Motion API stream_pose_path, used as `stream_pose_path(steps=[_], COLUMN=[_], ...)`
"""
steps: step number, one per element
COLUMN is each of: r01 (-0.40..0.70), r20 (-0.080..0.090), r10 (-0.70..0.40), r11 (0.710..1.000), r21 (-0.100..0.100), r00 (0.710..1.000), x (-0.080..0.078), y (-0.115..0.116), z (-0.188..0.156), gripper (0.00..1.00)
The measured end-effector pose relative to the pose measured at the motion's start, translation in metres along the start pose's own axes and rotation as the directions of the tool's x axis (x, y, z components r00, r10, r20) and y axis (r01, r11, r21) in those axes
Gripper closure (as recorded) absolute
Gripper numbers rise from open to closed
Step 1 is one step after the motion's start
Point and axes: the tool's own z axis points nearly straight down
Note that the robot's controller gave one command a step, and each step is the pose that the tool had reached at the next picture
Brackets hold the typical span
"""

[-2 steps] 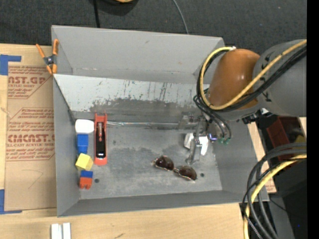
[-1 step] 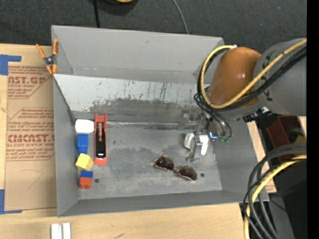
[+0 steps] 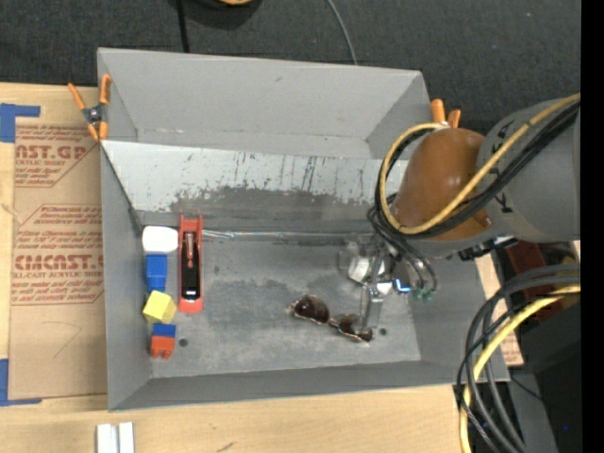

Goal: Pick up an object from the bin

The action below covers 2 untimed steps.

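My gripper reaches down into the right part of the bin, under the arm's orange cover. Its tip is at the right end of a pair of dark brown sunglasses that lies flat on the bin floor near the front wall. The tip overlaps the right lens; whether it touches is unclear. Nothing shows as lifted.
Along the left wall lie a red and black flat tool, a white block, a blue block, a yellow block and a small blue and orange block. Bare floor lies between them and the sunglasses.
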Motion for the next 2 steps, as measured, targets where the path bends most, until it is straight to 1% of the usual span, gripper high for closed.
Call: stream_pose_path(steps=[1, 2], r01=[-0.004, -0.005], r20=[-0.012, -0.003], r10=[0.004, 0.005], r11=[1.0, 1.0], r21=[0.0, 0.0], r00=[1.0, 1.0], x=[0.0236, 0.0234], y=[0.0016, 0.002], z=[0.0286, 0.0216], gripper=[0.0, 0.0])
